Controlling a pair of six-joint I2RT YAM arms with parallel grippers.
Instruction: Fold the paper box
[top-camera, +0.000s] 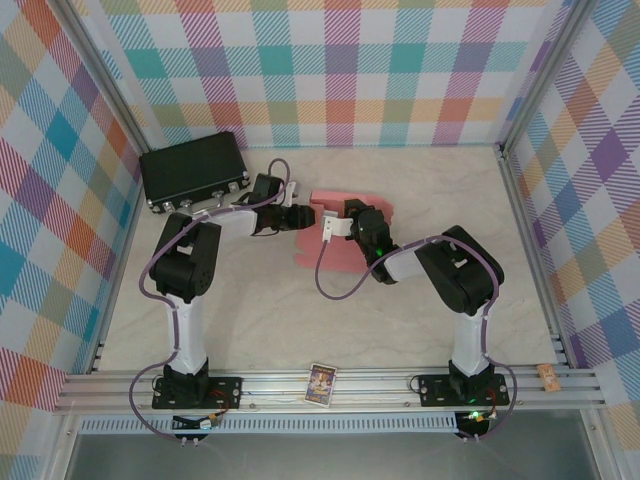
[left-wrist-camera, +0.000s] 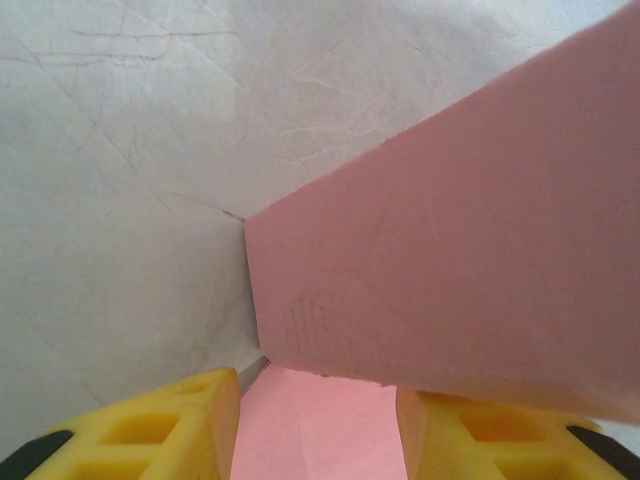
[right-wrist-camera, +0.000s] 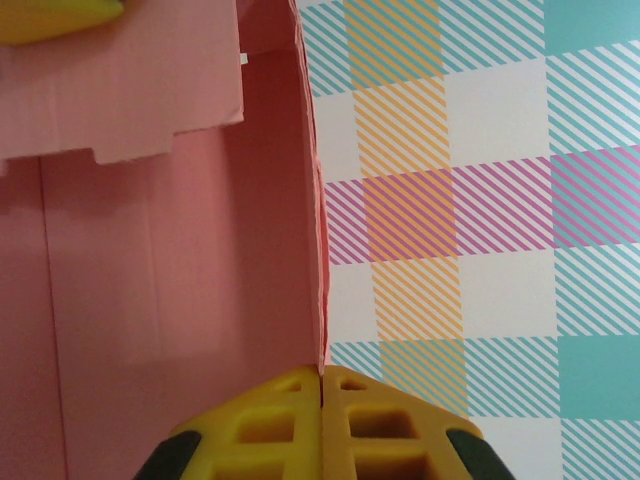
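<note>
right wrist view: right gripper (right-wrist-camera: 322, 378) is clamped on a raised wall of the paper box (right-wrist-camera: 170, 300). left gripper (left-wrist-camera: 318, 410) gapes beneath a flap. likely next: press flap inward.

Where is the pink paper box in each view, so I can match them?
Top external: paper box at table centre, between left pincer and right pincer.
Left wrist: right half, a flap raised over the fingers.
Right wrist: left half, wall edge nipped by its fingers.
Shared landmark: left pincer, likely the yellow finger top-left there.

left arm (top-camera: 190, 265), right arm (top-camera: 465, 275): black, white links | cables (top-camera: 321, 277) purple | jaws yellow (honeycomb-ribbed)
</note>
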